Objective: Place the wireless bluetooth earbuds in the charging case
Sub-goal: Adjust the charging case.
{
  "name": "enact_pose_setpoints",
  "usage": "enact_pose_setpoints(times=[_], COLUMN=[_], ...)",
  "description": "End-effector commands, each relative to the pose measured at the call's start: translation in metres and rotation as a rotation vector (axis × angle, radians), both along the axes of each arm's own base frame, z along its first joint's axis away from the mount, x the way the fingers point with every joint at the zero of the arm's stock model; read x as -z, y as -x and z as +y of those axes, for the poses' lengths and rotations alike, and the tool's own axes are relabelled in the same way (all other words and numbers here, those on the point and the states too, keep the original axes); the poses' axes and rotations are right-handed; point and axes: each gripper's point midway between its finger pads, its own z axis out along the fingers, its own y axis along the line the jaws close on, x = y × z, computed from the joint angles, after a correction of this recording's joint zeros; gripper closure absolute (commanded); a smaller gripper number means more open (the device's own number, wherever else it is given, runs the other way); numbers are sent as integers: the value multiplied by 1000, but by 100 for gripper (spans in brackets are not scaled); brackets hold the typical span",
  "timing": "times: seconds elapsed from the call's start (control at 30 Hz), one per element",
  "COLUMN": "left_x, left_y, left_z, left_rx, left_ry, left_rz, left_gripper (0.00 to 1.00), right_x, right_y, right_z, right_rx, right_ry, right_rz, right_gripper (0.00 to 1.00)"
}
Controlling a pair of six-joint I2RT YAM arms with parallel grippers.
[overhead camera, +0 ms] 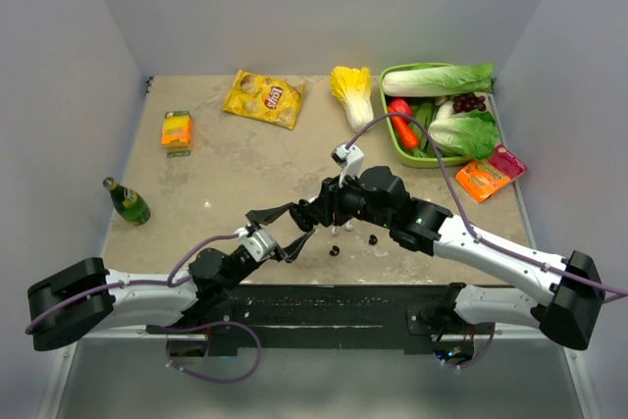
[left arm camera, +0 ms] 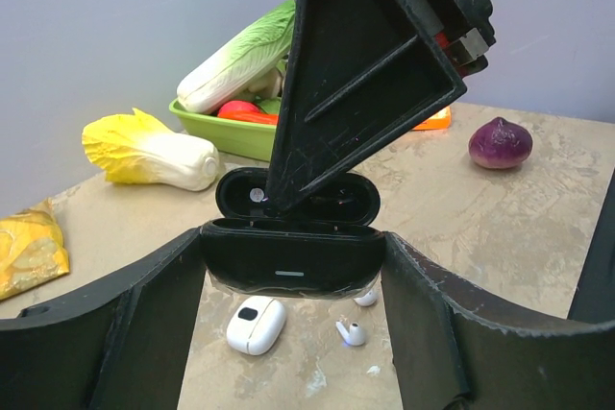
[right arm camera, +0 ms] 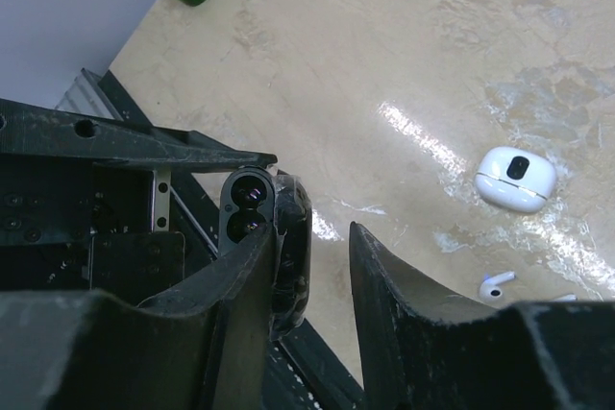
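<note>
The left gripper (left arm camera: 290,237) fills the foreground of its own view, its jaws pinching the black case (left arm camera: 298,261) from both sides and holding it off the table (overhead camera: 226,164) with the lid tipped back. One finger of the right gripper (right arm camera: 312,237) reaches down into the open lid. Its jaws stand part spread with a clear gap, and no bud shows between them. I cannot tell whether a bud already sits in the wells. Two white buds (left arm camera: 351,333) lie loose on the table just under the case, beside a closed white case (right arm camera: 516,180). Two dark specks (overhead camera: 335,250) nearby are probably the black buds. The main risk is that finger on the lid: pressing harder could lever the case out of the left grip, twist it, or snap the lid shut. A bud let go above the wells could also bounce out, since the case hangs in the air and leans. The buds on the table are tiny, so a slightly off pinch would flick one away.
</note>
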Motion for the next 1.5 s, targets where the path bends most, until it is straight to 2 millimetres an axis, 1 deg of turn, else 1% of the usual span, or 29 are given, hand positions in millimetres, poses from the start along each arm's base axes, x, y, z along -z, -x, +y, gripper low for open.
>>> enact_pose_setpoints(times=[0.0, 0.17, 0.23, 0.3, 0.33, 0.37, 0.47, 0.6, 0.63, 0.67, 0.73, 0.77, 0.83, 0.87, 0.97, 1.0, 1.03, 1.07, 1.13, 1.17, 1.2, 1.23, 1.47], left_x=[13, 14, 14, 14, 17, 16, 18, 20, 23, 22, 25, 25, 27, 30, 38, 38, 31, 31, 31, 31, 31, 32, 35], left_y=[8, 8, 7, 7, 6, 6, 2, 1, 0, 0, 0, -1, -3, -4, -9, -10, -12, -13, -14, -15, -15, -15, -17], left_z=[18, 18, 18, 18, 18, 18, 18, 17, 17, 16, 15, 14, 13, 12, 14, 14, 11, 11, 10, 10, 9, 9, 11], left_rx=[-11, -13, -15, -15, -19, -20, -37, -39, -44, -42, -39, -40, -47, -52, -84, -90, -94, -97, -100, -103, -103, -108, -121], left_ry=[10, 11, 13, 18, 12, 18, 29, 28, 25, 28, 24, 22, 21, 14, -3, -1, 16, 16, 15, 14, 15, 9, 12], left_rz=[-24, -21, -19, -17, -9, -6, 31, 47, 53, 54, 68, 74, 95, 109, 140, 142, 139, 138, 141, 142, 143, 145, 156], left_gripper=[100, 100, 100, 100, 100, 100, 99, 96, 94, 83, 70, 62, 55, 49, 40, 37, 34, 31, 28, 14, 13, 0, 0], right_x=[-16, -14, -13, -14, -16, -16, -19, -29, -31, -33, -37, -39, -42, -43, -43, -44, -44, -44, -44, -44, -44, -44, -45], right_y=[-2, 0, 0, -1, -4, -4, -6, -5, -5, -4, -4, -3, -3, -3, -3, -3, -2, -2, -1, -1, 0, 0, 2], right_z=[6, 8, 9, 7, 6, 5, 1, -6, -7, -8, -9, -10, -12, -13, -13, -12, -12, -12, -11, -11, -11, -11, -11], right_rx=[-11, -27, -34, -29, -22, -22, -27, -36, -40, -42, -48, -53, -64, -68, -90, -93, -98, -100, -106, -107, -108, -108, -110], right_ry=[-51, -47, -44, -39, -30, -20, 37, 62, 68, 68, 73, 77, 97, 104, 138, 137, 141, 143, 145, 143, 146, 144, 140], right_rz=[-25, -21, -20, -31, -46, -49, -96, -149, -157, -166, -186, -194, -215, -222, -235, -241, -242, -242, -243, -244, -243, -246, -248], right_gripper=[61, 64, 68, 76, 85, 100, 100, 100, 100, 100, 100, 100, 100, 100, 100, 100, 100, 100, 100, 100, 100, 100, 100])
